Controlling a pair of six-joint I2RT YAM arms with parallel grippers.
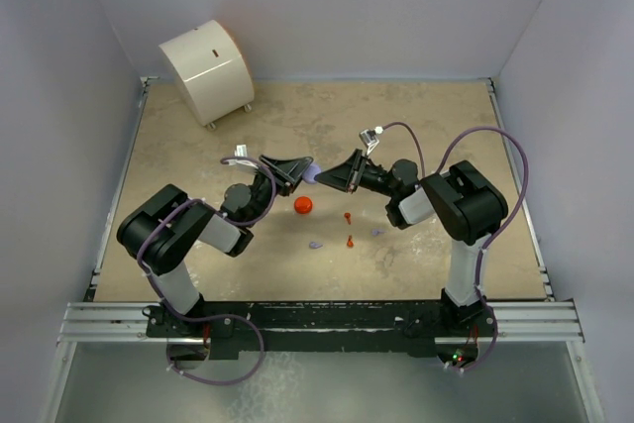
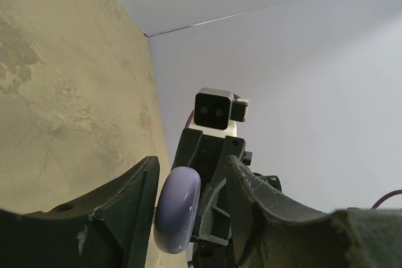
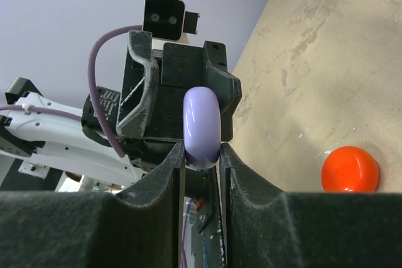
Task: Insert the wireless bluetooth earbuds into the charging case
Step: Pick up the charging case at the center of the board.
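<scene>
Charging case [image 3: 201, 117] pinched by right end effector [image 3: 201, 152].

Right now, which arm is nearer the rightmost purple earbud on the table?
Right. The lilac earbud lies just beside the wrist of the right arm; the left arm is on the far side of the red-orange case from it.

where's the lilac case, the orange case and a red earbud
lilac case [image 3: 201, 123]: right wrist view, its rounded edge
orange case [image 3: 350, 169]: right wrist view, its dome
red earbud [image 1: 348, 216]: top view, its body
</scene>
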